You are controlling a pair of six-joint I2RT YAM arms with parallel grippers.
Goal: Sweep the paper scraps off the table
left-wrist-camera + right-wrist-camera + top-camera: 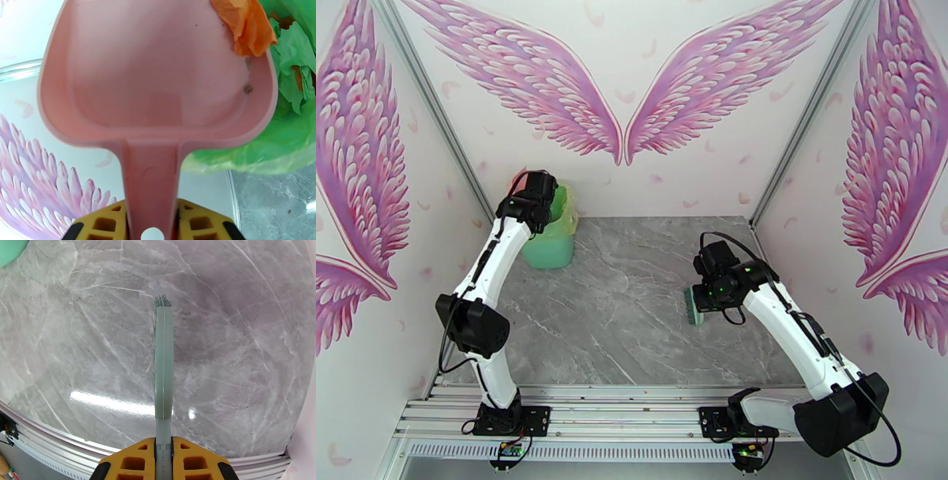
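Grey marble from above: saw the table stretching between two arms. Found the left gripper at the far-left corner, over a green bin; could not tell its grip from there. Found the right gripper over the table's right half, clamped on a teal brush.

From the left wrist: met a pink dustpan, its handle clenched in the left gripper between yellow fingers. Traced its long axis straight away from the camera, handle nearest, wide end farthest. Spotted one orange bit of the scraps overlapping the pan's far right rim, next to a green bag. Made out more scraps, orange and mint, crumpled inside that bag. Glimpsed the table at lower right.

From the right wrist: saw the brush pinched tight in the right gripper. Followed its long axis straight ahead over the table, away from the near rail, with the bristles turned left along its far part. Could not tell whether the bristles touched the marble. Caught a corner of the bin at upper left.
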